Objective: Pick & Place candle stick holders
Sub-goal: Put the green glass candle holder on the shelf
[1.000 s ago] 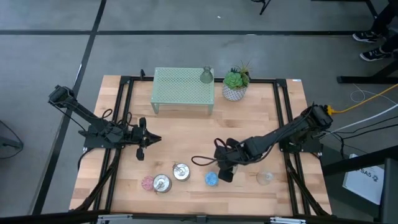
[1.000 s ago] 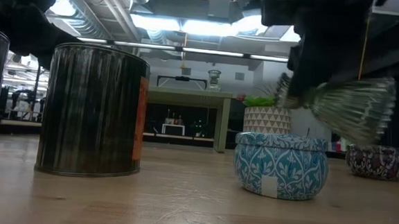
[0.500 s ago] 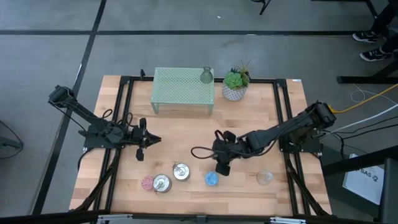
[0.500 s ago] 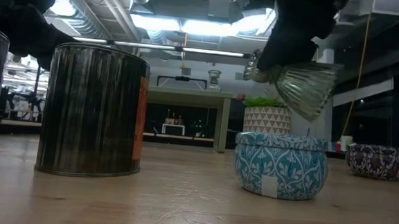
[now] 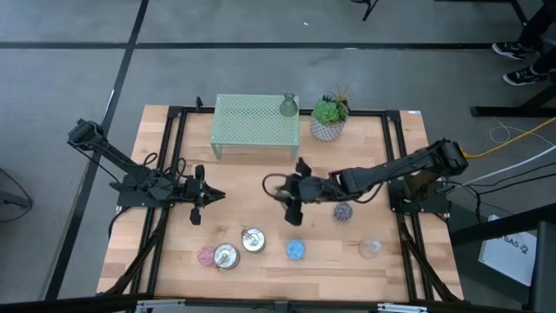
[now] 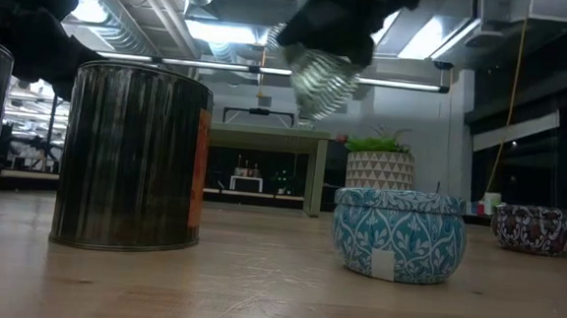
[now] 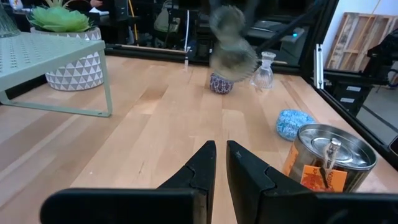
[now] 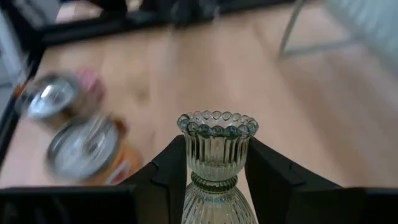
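Glass holder (image 8: pixel 216 163) gripped lengthwise, right hand (image 8: pixel 214 180)

- Mesh stand (image 5: pixel 255 128) at table's far edge, w/ a small glass holder (image 5: pixel 287 106) on its right end; plant pot (image 5: pixel 328 122) just right of stand.
- Right gripper (image 5: pixel 291 193) mid-table, above the wood – ribbed glass holder (image 8: pixel 216 163) clamped btwn its fingers.
- Patterned holder (image 5: pixel 343 210) on table just right of that gripper.
- Near edge, left to right: pink holder (image 5: pixel 205 256), two metal tins (image 5: pixel 228 256) (image 5: pixel 253 240), blue holder (image 5: pixel 296 250), clear holder (image 5: pixel 371 248) – pink one right against a tin.
- Left gripper (image 5: pixel 195 196) at table's left.
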Action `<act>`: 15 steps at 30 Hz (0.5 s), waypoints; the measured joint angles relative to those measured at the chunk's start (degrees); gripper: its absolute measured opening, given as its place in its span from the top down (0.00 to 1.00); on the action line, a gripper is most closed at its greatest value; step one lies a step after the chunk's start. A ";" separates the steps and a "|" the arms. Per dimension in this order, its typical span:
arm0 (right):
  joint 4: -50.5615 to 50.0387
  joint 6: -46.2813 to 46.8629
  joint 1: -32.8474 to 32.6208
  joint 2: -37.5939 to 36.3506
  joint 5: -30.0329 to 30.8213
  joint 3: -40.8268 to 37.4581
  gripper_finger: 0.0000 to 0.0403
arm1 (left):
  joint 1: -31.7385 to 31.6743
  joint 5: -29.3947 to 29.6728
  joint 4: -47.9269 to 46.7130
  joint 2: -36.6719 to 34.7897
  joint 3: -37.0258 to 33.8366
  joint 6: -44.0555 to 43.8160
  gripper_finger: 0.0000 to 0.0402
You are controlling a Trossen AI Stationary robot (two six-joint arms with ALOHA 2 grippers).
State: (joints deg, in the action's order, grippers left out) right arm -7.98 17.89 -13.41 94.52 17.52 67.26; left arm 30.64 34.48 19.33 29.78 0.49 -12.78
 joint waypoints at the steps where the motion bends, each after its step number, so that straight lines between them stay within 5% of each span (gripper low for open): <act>1: 1.82 -1.16 0.56 0.00 0.72 0.00 0.66 | -0.01 0.00 -0.02 0.00 0.00 0.00 0.92; 15: 18.62 -13.81 6.12 0.00 9.97 0.00 0.66 | 0.01 0.00 -0.03 0.00 0.00 0.00 0.92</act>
State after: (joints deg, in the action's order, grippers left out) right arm 10.64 4.07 -7.29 94.52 27.49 67.26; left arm 30.65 34.48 19.30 29.78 0.49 -12.78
